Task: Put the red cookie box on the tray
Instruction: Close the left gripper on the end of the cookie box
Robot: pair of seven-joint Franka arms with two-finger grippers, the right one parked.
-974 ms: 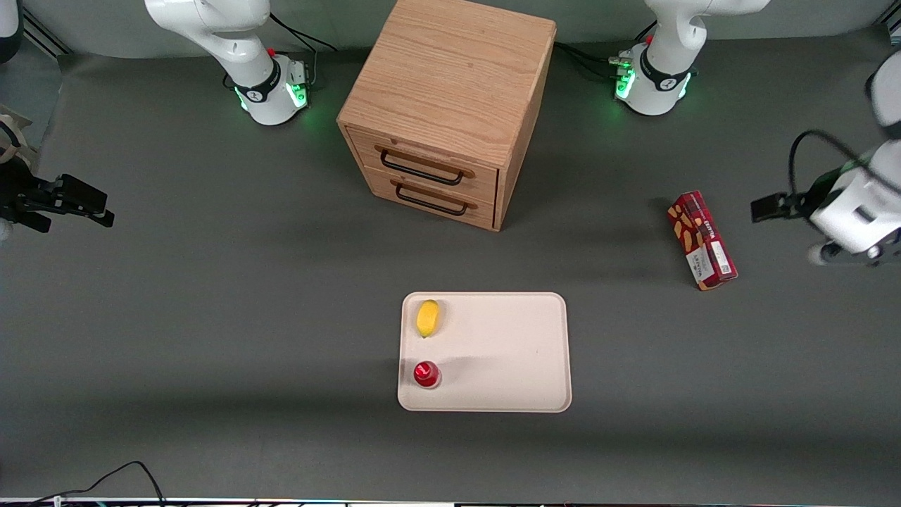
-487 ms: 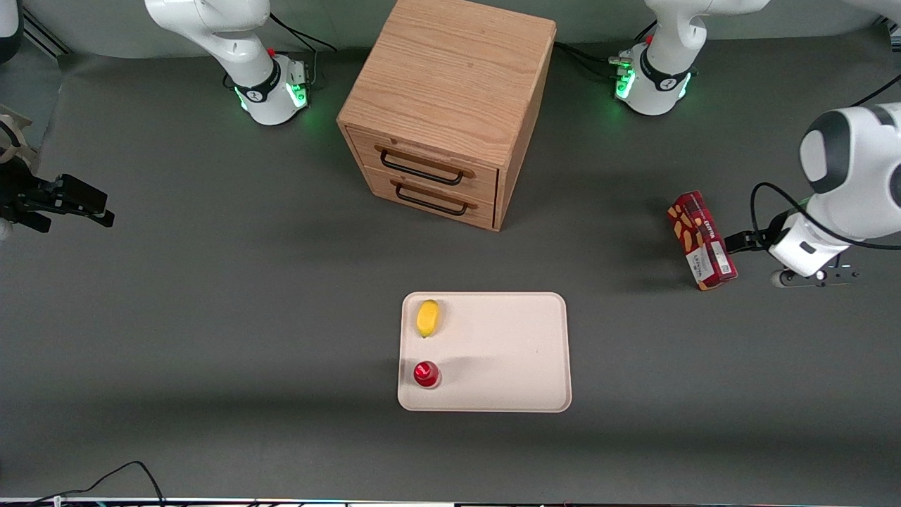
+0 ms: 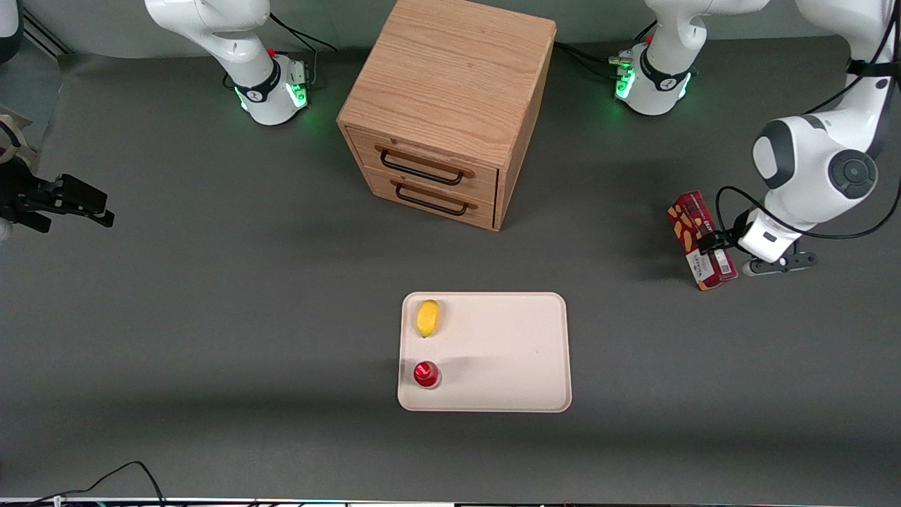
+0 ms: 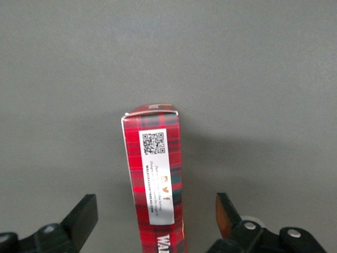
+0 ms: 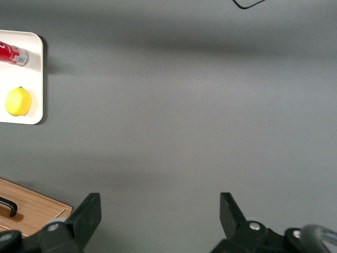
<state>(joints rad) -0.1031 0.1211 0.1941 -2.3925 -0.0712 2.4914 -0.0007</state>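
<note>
1. Box (image 3: 698, 239) stands on a long narrow side on the tabletop (image 3: 211, 317), toward the working arm's end, well apart from the tray (image 3: 507, 352).
2. Tool (image 4: 158, 221): fingers spread wide, nothing gripped. In the wrist view the box runs up the middle of the gap, one finger (image 4: 84, 216) on each side, neither touching it.
3. Key relation: the box's long axis lies crosswise to the line between the fingers, so closing would pinch its narrow width. Judged well aligned for a grasp across the slim sides.
4. Front view: tool (image 3: 711, 243) sits at the box's edge on the working-arm side, about mid-length. Height above the box unclear.
5. Tray already holds a lemon (image 3: 427, 317) and a red-capped item (image 3: 426, 374) along its edge toward the parked arm; the rest is bare.
6. Step judged: final approach, grasp not yet made.
</note>
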